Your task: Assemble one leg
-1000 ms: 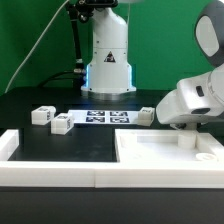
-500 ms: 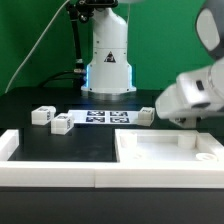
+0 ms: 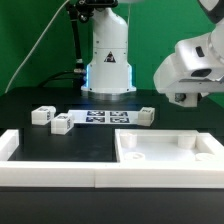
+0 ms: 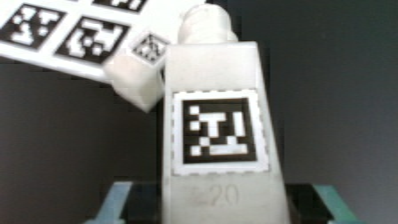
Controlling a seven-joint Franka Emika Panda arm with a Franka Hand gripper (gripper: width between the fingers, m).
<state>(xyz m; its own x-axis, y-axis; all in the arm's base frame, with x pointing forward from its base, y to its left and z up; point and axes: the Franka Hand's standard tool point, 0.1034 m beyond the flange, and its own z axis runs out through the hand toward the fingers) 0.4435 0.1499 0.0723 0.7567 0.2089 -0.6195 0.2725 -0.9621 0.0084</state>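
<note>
- The leg (image 4: pixel 214 100), a chunky white post, fills the middle of the wrist view, very close to the camera and reaching away from it.
- A black-and-white square tag sticker (image 4: pixel 217 132) sits on the leg's facing side. Faint characters below the sticker read "20".
- The end of the leg nearest the camera sits between teal parts of the hand (image 4: pixel 221 203), one on each side. The fingertips themselves cannot be made out.
- Beyond the leg lies the dark worktop (image 4: pixel 63 140).
- The marker board (image 4: pixel 71 35) lies on the worktop at a slant, with several tags showing.
- A blurred white block (image 4: pixel 135 78) lies at the marker board's edge, partly hidden behind the leg.
</note>
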